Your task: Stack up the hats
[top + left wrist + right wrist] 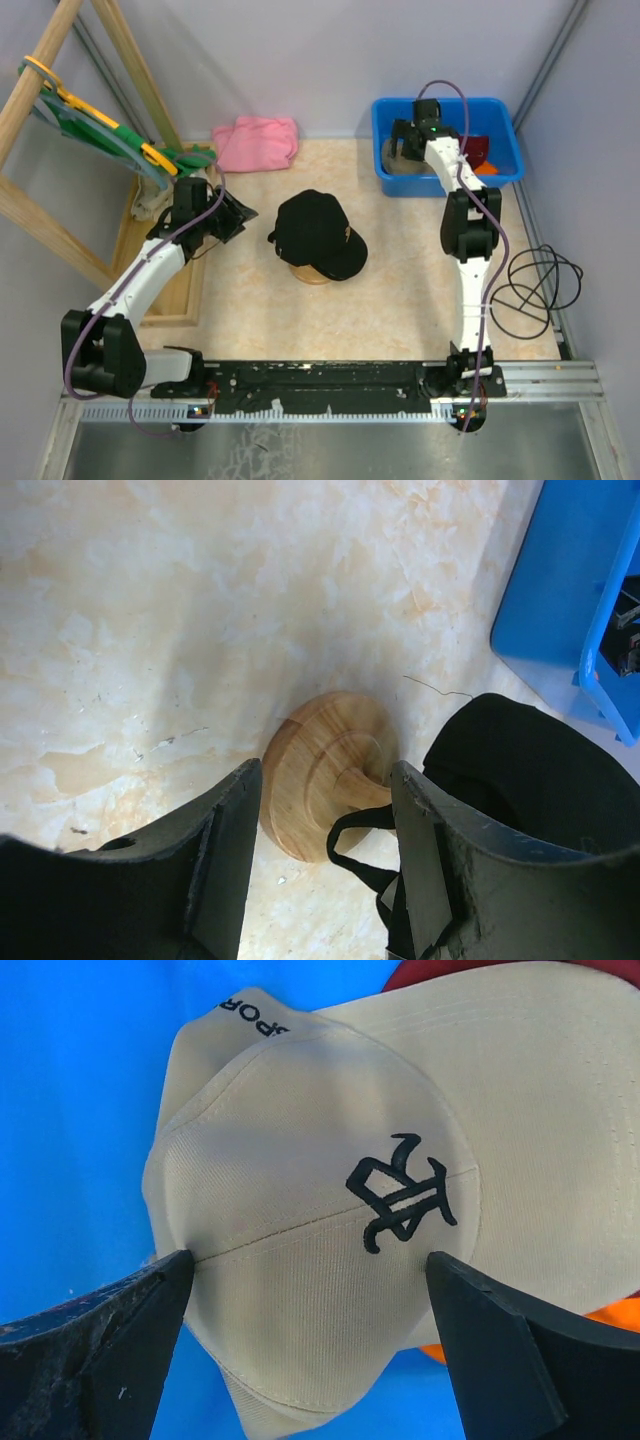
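Mia: Where is the black cloth baseball cap (318, 235)?

Ben: It sits on top of the round wooden stand (315, 755), in the middle of the pale table (250, 300). Its black strap hangs down by the foot of the stand.

Mia: And the left gripper (325, 780)?

Ben: It is just left of the stand, held well above the table and pointing at it. Its two dark fingers are apart. Nothing is between them, so it holds nothing.

Mia: Where are the other hats?

Ben: Far back and to the right of the stand is a blue plastic box (392, 108). The soft tan cap (320, 1160) with black letters lies in it. A dark red hat (478, 148) and a bright orange hat (488, 168) peek out beside it.

Mia: What about the right gripper (308, 1260)?

Ben: It hangs over the tan cap, inside the box. Its fingers are spread wide, one on each side of the cap's round top. They do not squeeze it. I cannot tell if the tips touch the cloth.

Mia: Anything else?

Ben: A pink folded cloth (256, 142) lies behind the stand, a bit to the left. A green garment (188, 158) on a yellow hanger (60, 95) leans on a wooden frame (128, 55), far left of the stand. A black cable (537, 283) curls far right of the stand.
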You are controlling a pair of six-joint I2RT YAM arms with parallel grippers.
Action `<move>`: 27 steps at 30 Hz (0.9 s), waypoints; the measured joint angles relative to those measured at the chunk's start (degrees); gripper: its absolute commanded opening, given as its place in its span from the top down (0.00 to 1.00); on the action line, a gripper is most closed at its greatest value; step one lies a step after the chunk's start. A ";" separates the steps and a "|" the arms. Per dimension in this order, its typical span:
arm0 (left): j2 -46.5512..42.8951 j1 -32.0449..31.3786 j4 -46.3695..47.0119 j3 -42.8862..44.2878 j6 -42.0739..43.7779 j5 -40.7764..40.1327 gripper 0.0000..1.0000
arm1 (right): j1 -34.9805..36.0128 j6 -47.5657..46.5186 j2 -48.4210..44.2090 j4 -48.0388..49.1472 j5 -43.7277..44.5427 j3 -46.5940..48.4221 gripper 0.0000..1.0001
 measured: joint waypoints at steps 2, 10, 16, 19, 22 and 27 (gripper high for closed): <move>0.00 0.15 0.00 -0.26 0.00 0.00 0.40 | 0.00 0.22 1.01 -0.31 -0.74 0.63 0.01; 0.02 0.50 -0.57 -0.28 0.31 -0.02 0.41 | -0.04 1.01 2.91 -0.37 -0.09 2.49 0.75; -0.20 1.33 -2.49 0.52 0.61 -0.70 0.41 | -0.83 1.62 2.89 -0.13 1.14 2.47 1.00; -0.44 1.64 -3.76 2.49 0.66 -0.66 0.41 | -0.92 1.90 2.67 -0.15 1.18 2.32 1.00; -0.44 1.64 -4.59 6.27 1.33 0.13 0.41 | -1.01 2.03 0.92 -0.17 1.01 0.66 1.00; -0.83 1.64 -3.32 13.27 2.56 4.31 0.38 | -1.25 3.58 -7.26 -0.94 -0.94 -4.96 1.00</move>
